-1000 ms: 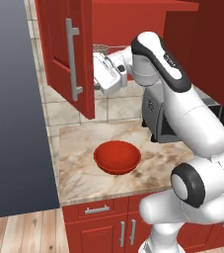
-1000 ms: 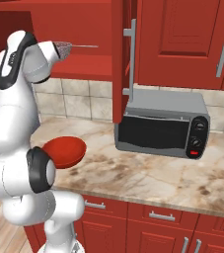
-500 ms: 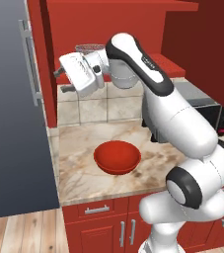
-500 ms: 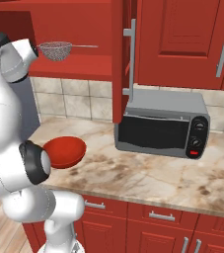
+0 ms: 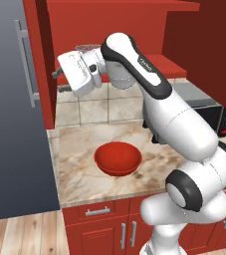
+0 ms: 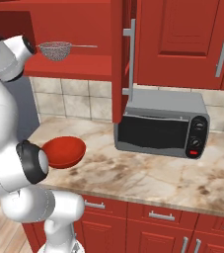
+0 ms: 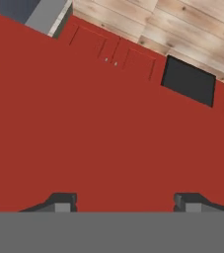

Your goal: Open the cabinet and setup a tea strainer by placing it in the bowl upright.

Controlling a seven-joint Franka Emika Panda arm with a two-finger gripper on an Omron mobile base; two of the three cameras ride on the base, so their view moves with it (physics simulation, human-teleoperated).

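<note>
The cabinet stands open, its left door swung wide to the left and its right door edge-on. On its lower shelf sits the tea strainer, a grey mesh cup with its thin handle pointing right; in the left base view its rim peeks above the hand. My gripper hovers just in front of the shelf's left end, fingers pointing at the left door, open with nothing between them. The red bowl rests on the counter below, also seen as the bowl beside my arm.
A grey microwave stands on the marble counter to the right, under closed red wall cupboards. A tall grey fridge borders the counter on the left. Red drawers lie below.
The left door has swung further open to the left. My hand followed it leftward at about the same height, and its jaws have narrowed a little.
</note>
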